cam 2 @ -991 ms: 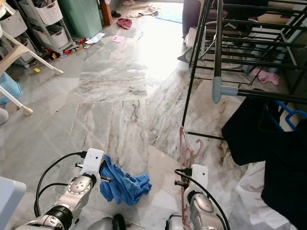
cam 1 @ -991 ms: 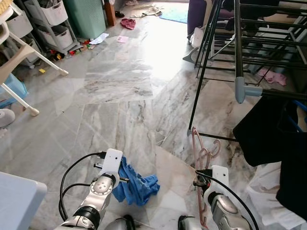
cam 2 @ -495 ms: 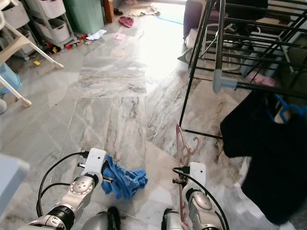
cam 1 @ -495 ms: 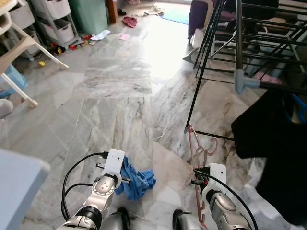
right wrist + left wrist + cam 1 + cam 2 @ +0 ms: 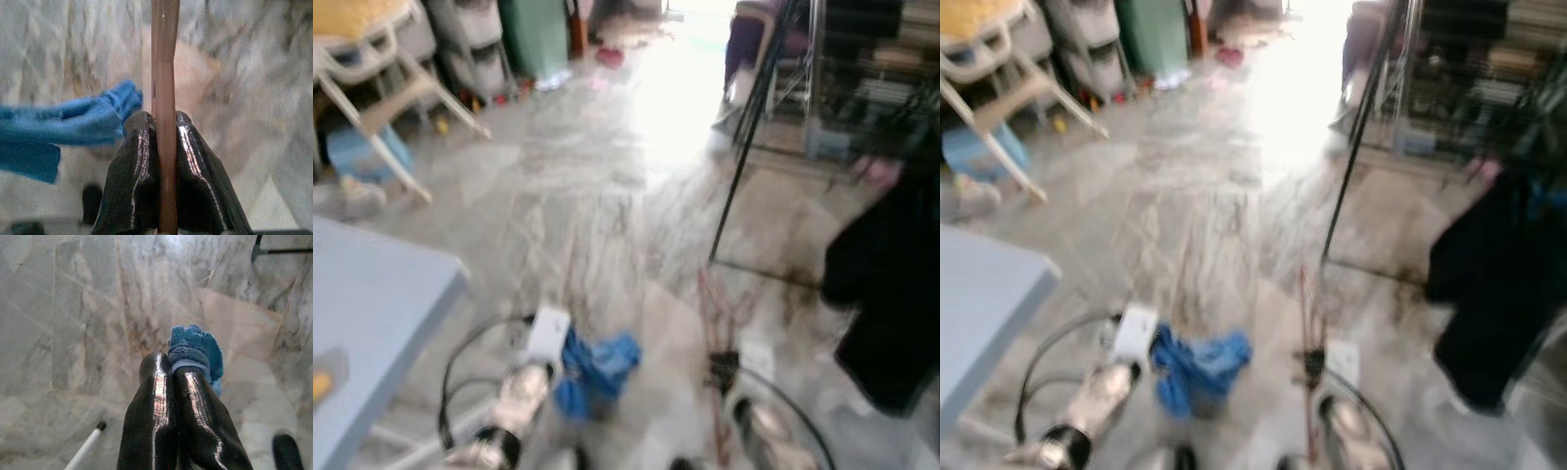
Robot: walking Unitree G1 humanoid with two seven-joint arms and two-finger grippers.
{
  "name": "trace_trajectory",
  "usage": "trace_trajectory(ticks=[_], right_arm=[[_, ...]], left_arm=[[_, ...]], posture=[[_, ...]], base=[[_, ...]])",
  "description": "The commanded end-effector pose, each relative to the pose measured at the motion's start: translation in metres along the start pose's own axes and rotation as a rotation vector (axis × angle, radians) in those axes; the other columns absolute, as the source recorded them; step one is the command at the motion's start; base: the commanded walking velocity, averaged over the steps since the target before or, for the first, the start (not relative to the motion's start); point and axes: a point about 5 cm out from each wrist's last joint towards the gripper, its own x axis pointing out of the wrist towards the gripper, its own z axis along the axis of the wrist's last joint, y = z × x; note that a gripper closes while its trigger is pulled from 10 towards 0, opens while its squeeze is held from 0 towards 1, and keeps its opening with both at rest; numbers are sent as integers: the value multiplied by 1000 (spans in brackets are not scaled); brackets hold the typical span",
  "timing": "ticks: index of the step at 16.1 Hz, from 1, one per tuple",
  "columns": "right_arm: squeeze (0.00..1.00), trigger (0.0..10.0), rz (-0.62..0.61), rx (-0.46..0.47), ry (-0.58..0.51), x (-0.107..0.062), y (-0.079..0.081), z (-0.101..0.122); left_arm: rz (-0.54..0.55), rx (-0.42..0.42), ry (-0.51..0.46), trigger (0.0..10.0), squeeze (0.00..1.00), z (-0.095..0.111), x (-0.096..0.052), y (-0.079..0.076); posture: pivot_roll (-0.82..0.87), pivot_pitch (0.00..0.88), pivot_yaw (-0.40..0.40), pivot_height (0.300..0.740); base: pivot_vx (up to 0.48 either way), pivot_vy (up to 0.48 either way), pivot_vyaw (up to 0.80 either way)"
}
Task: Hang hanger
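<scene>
Both eye views are heavily smeared by motion blur, so edges of the drying rack [image 5: 773, 108] and chair [image 5: 382, 78] are soft. Strong daylight from the far doorway blows out a patch of the marble floor [image 5: 680, 108] in white glare. The left wrist view is sharp, with highlights on black fingers [image 5: 159, 406]; the right wrist view is blurred.

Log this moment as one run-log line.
phase: carrying | left gripper: jaws shut on blue cloth | right gripper: jaws shut on pink hanger | drying rack: ahead right | head views blurred
</scene>
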Motion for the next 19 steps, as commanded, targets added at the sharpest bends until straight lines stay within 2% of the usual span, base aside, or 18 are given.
trace_trajectory(ticks=[1, 4, 9, 12, 16, 18, 19], right_arm=[[0, 10000, -20, -10, 23, -1, -7, -4], [0, 10000, -36, -29, 82, -3, -13, -14], [0, 10000, -51, -106, 234, -9, -17, -39], [0, 10000, -23, -130, 251, -9, -15, -41], [0, 10000, -21, -143, 257, -9, -16, -41], [0, 10000, -25, -139, 263, -10, -15, -44], [0, 10000, -25, -134, 267, -10, -15, -45]], left_arm=[[6, 9, 30, 10000, 0, -7, -2, 0], [9, 30, 68, 10000, 0, -15, -4, 2], [-13, 94, 115, 10000, 0, -19, -4, -4], [-17, 96, 145, 10000, 0, -22, -4, -6], [-23, 82, 158, 10000, 0, -23, -4, -8], [-58, 22, 180, 10000, 0, -27, -5, -10], [-62, 19, 187, 10000, 0, -28, -6, -9]], posture=[[-136, 126, 29, 740], [-132, 120, 33, 740], [-116, 98, 34, 740], [-115, 89, 23, 740], [-117, 92, 25, 740], [-136, 116, 50, 740], [-138, 118, 54, 740]], base=[[-292, 0, 0], [-304, 0, 0], [-333, 0, 0], [-335, 0, 0], [-238, 0, 0], [0, 0, 0], [0, 0, 0]])
